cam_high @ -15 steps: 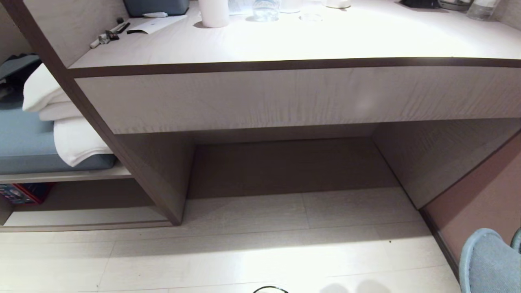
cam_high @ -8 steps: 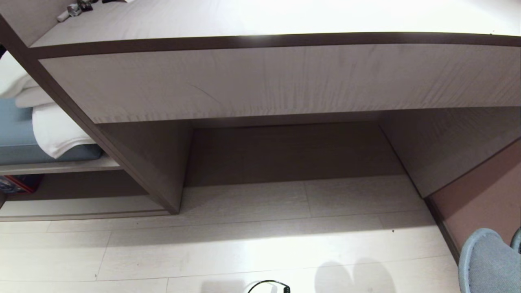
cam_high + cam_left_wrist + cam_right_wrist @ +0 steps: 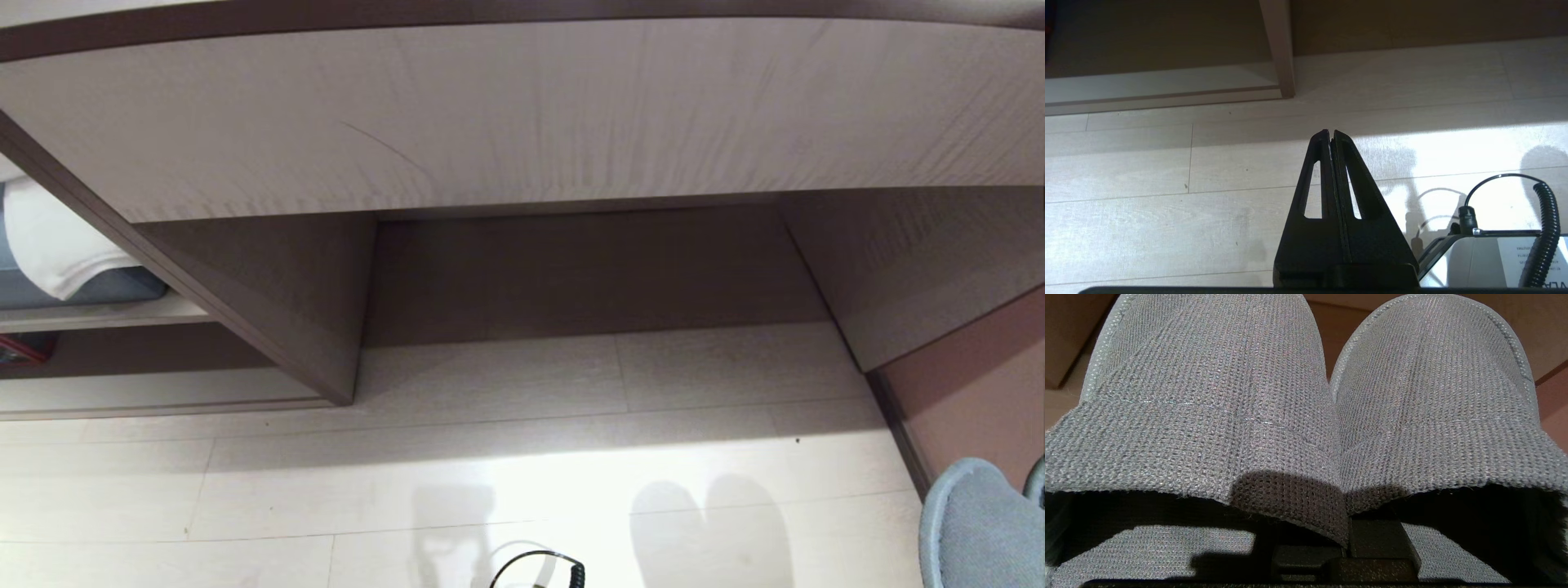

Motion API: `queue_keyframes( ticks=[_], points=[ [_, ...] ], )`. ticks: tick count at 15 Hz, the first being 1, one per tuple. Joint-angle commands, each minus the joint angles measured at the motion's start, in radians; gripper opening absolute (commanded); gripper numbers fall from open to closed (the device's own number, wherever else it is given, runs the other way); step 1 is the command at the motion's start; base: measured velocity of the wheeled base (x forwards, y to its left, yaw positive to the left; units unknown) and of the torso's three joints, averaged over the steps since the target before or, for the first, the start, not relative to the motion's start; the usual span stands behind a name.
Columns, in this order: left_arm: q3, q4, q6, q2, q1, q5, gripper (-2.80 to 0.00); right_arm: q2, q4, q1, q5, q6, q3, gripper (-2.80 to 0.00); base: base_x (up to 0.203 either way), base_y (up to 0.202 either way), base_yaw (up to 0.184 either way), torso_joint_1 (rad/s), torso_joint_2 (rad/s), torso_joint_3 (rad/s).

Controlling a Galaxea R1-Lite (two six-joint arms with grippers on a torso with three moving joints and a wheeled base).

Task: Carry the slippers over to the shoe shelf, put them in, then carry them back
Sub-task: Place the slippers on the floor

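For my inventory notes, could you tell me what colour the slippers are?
Light grey knit fabric on the slippers, with paler blue-grey rims; best in the right wrist view.

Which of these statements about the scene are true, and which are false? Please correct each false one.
1. The right gripper is shut on the slippers. True.
2. The slippers lie inside the shoe shelf. False: they are held off the floor at the lower right of the head view, away from the shelf.
3. The left gripper is shut and holds nothing. True.
4. The left gripper carries one slipper. False: both slippers sit side by side on the right gripper.
5. A white towel lies above the shoe shelf. True.
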Motion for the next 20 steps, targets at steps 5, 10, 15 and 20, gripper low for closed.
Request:
queue_keyframes(
  ticks=[5, 10, 15, 20],
  points=[
    [0.000, 0.000, -0.001, 0.001, 0.000, 0.000, -2.80, 0.001, -0.001, 0.000, 0.001, -0.001, 0.002, -2.80, 0.000, 0.000, 0.000, 0.004, 0.00, -0.196],
    [0.000, 0.000, -0.001, 0.001, 0.000, 0.000, -2.80, 0.001, -0.001, 0.000, 0.001, -0.001, 0.002, -2.80, 0.000, 0.000, 0.000, 0.005, 0.00, -0.195],
    [0.000, 0.000, -0.001, 0.001, 0.000, 0.000, -2.80, 0.001, -0.001, 0.000, 0.001, -0.003, 0.002, -2.80, 0.000, 0.000, 0.000, 0.003, 0.00, -0.194],
    [0.000, 0.000, -0.001, 0.001, 0.000, 0.000, -2.80, 0.001, -0.001, 0.000, 0.001, -0.007, 0.002, -2.80, 0.000, 0.000, 0.000, 0.001, 0.00, -0.195]
  ],
)
